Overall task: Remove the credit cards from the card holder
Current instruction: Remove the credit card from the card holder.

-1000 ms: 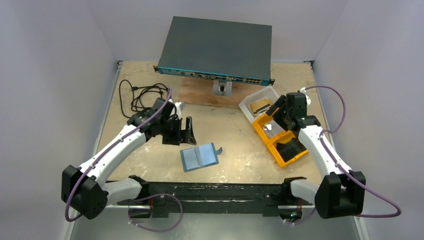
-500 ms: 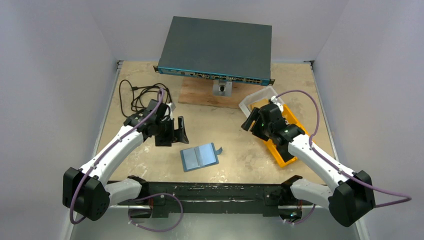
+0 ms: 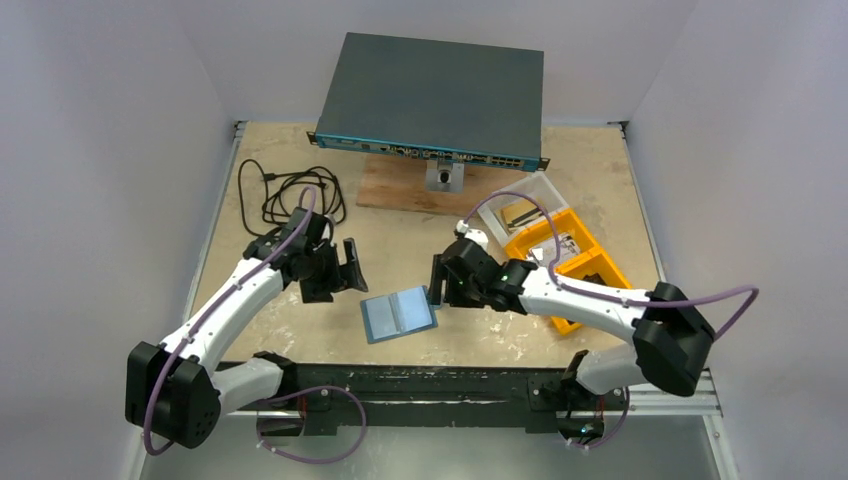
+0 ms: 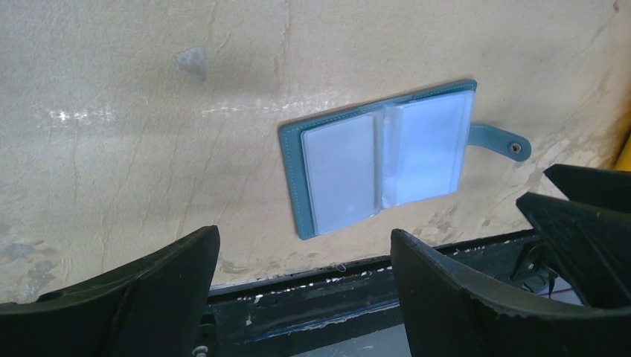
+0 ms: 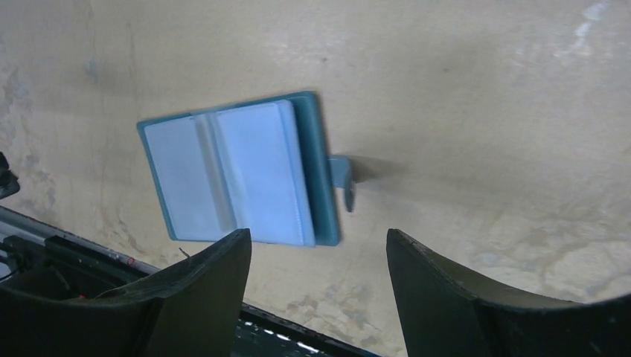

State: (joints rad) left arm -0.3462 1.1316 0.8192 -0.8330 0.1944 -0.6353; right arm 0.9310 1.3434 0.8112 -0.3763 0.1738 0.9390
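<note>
This is a robotics lab cell. Plain white walls (image 3: 100, 150) box in a scuffed beige tabletop (image 3: 480, 250); the left arm (image 3: 225, 305) and right arm (image 3: 590, 300) are bolted to a black rail (image 3: 420, 385) at its near edge; a rack-mount network switch (image 3: 435, 95) sits at the far side.

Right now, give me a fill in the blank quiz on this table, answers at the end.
The card holder lies ____ on the table, pockets up.
The left gripper and the right gripper both hold ____.
The bin beside the clear tub is ____.
The black cable lies on the robot's ____ side.
Answers: open, nothing, orange, left.
</note>
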